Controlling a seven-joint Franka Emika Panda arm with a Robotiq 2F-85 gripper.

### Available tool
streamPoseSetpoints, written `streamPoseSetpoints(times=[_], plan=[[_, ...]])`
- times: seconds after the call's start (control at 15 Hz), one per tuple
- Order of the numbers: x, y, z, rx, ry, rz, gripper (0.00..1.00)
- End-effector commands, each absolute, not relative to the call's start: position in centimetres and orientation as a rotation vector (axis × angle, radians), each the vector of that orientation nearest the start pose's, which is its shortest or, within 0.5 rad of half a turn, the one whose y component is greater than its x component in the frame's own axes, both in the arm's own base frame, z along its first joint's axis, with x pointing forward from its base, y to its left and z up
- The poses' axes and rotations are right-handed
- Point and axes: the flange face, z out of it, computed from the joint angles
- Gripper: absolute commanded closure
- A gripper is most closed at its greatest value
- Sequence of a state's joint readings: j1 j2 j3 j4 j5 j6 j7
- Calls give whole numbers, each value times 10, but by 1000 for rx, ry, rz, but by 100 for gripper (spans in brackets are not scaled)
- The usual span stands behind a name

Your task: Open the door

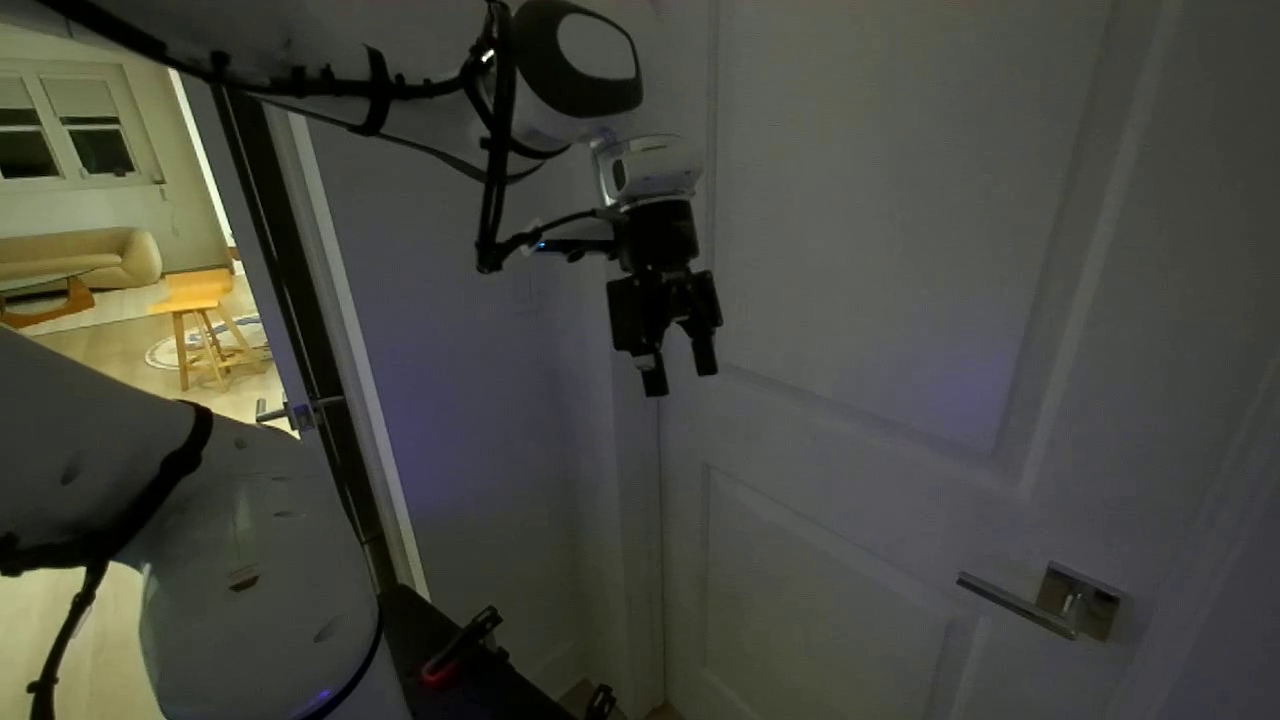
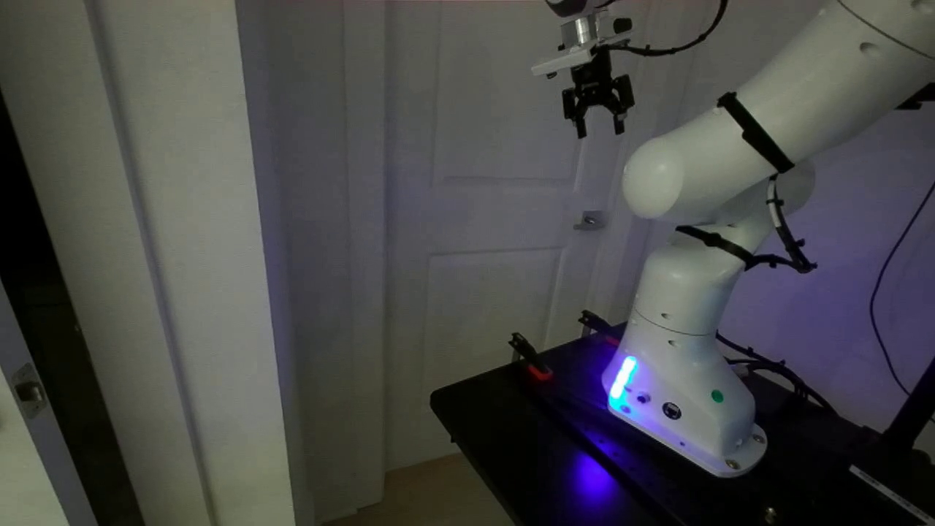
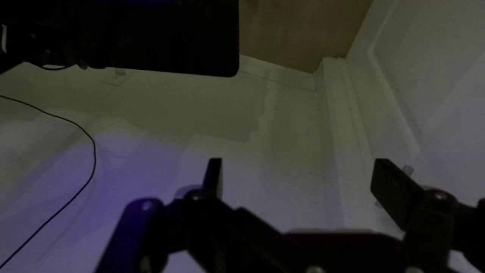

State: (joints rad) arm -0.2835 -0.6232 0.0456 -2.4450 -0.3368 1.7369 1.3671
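Observation:
The tall white panelled door [image 1: 860, 230] fills the right of an exterior view and appears shut. It stands behind the arm in an exterior view [image 2: 497, 215] and along the right side of the wrist view [image 3: 443, 72]. Its silver lever handle [image 1: 1030, 605] sits on a square plate, and also shows small in an exterior view [image 2: 590, 220]. In the wrist view small grey bits of it show behind the right finger. My gripper [image 1: 680, 374] is open and empty, pointing down, well above and apart from the handle. Its fingers also show in an exterior view [image 2: 600, 131] and the wrist view [image 3: 297, 178].
The robot base stands on a black table [image 2: 526, 438] with clamps [image 2: 531, 354] at its edge, close to the door. A dark-framed doorway [image 1: 285, 260] opens to a lit room with a stool. A white wall corner [image 2: 182, 219] stands nearby. A black cable [image 3: 93, 151] hangs along the wall.

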Motion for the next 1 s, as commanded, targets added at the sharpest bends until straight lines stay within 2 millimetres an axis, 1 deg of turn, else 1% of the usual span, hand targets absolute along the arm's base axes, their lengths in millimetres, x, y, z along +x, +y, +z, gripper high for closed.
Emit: streamPoseSetpoints(times=[0.0,0.2,0.4,0.73,0.93], plan=[[345,-150,504,-2321,2580,-360,0],[351,-176,494,-2233,2643,-446,0],[360,-193,483,-2187,2676,-506,0],[380,-220,450,-2156,2695,-588,0],[389,-243,427,-2135,2707,-605,0]])
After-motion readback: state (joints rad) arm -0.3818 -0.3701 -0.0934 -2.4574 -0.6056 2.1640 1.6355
